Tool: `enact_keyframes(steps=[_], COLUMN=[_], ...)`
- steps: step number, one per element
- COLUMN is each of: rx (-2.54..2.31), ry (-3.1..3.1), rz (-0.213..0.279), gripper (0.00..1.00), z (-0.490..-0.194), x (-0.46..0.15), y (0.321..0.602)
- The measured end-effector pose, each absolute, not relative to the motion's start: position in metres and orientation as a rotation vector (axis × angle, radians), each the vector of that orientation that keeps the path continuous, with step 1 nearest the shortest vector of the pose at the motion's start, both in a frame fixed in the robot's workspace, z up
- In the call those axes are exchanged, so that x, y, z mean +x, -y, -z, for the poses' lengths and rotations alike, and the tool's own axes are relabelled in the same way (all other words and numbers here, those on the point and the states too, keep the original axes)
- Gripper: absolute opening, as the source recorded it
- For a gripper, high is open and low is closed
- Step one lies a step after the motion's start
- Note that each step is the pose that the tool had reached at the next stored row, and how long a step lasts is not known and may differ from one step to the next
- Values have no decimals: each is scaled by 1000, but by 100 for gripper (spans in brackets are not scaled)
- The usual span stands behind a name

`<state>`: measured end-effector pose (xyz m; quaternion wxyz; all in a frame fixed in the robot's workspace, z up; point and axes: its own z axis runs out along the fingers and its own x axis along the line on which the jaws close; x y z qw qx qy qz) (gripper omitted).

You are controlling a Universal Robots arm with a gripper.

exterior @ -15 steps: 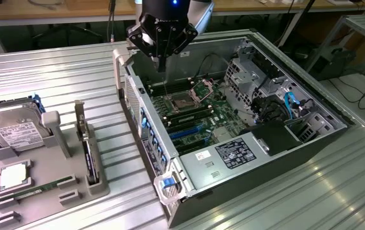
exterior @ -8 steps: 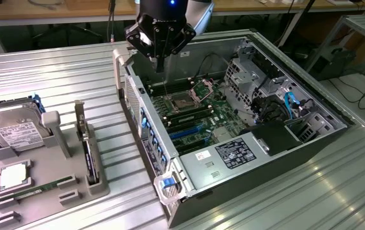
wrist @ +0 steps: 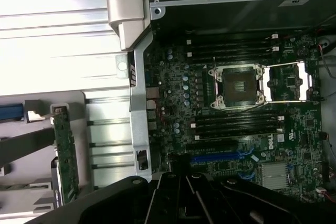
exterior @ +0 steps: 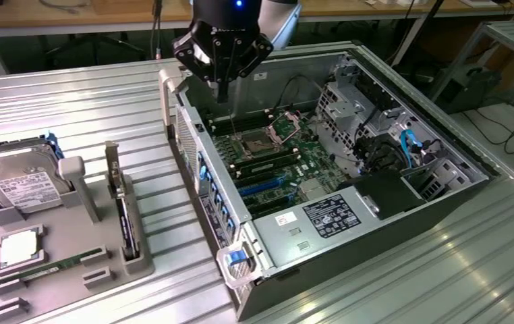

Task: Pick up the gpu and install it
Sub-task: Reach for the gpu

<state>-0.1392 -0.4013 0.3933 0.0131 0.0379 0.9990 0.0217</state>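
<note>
The black gripper, fingers together and empty, hangs over the open grey computer case. The thin dark gpu with its silver bracket stands on edge in a grey holder, below the gripper and well apart beyond the case wall, its long axis parallel to that wall.

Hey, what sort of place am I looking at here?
Probably a robotics lab or test workshop: an open computer case lies on a ribbed metal table, a robot arm's gripper hangs above it, and a gray tray beside it holds a hard drive and a gpu.
</note>
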Motion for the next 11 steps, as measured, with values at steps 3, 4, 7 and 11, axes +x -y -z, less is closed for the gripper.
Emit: enact_keyframes(steps=[3,4,7,11], rx=[118,118,118,118], ry=[-3113,-3112,-3113,-3112], rz=[-68,-68,-68,-68], gripper=[11,11,11,11], z=[-393,-393,-393,-393], x=[-141,-141,-142,-144], y=[401,402,402,402])
